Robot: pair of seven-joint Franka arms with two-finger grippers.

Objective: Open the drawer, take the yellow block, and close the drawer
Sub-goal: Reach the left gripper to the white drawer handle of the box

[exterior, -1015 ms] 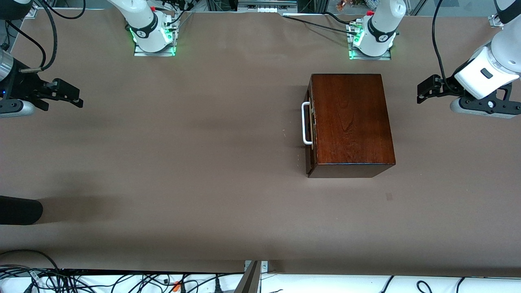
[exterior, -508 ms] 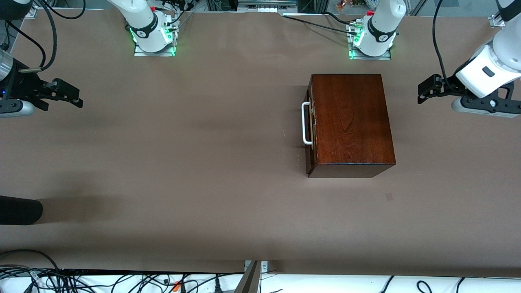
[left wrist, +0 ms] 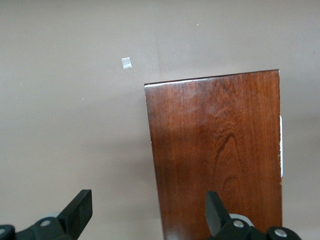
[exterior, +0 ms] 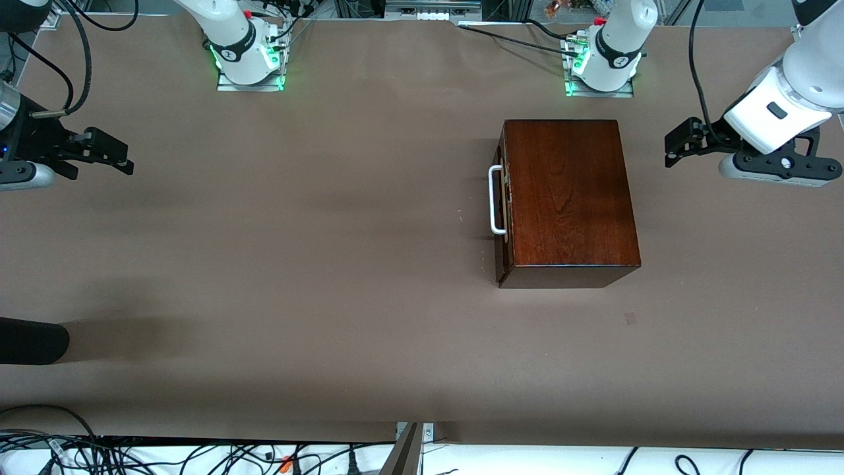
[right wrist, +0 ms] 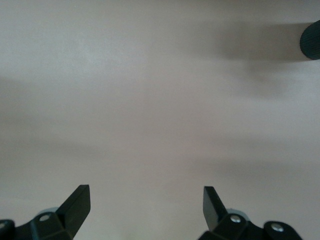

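Observation:
The dark mahogany box [exterior: 567, 198] stands on the table near the left arm's base. Its drawer [exterior: 504, 198] is shut, with the white U-shaped handle [exterior: 493, 200] facing the right arm's end of the table. The yellow block is hidden. My left gripper [exterior: 679, 142] is open and empty, over the table beside the box's closed end, toward the left arm's end. In the left wrist view the gripper [left wrist: 147, 207] straddles the box's [left wrist: 215, 150] edge from above. My right gripper [exterior: 109, 155] is open and empty and waits at the right arm's end; the right wrist view [right wrist: 145, 205] shows only table beneath it.
A black rounded object [exterior: 33, 340] pokes in at the right arm's end, nearer the front camera; it also shows in the right wrist view [right wrist: 311, 40]. A small pale mark [exterior: 630, 318] lies on the brown table [exterior: 330, 264] nearer the camera than the box. Cables run along the front edge.
My left gripper has moved a little toward the box. The right arm, the box and the drawer have not moved.

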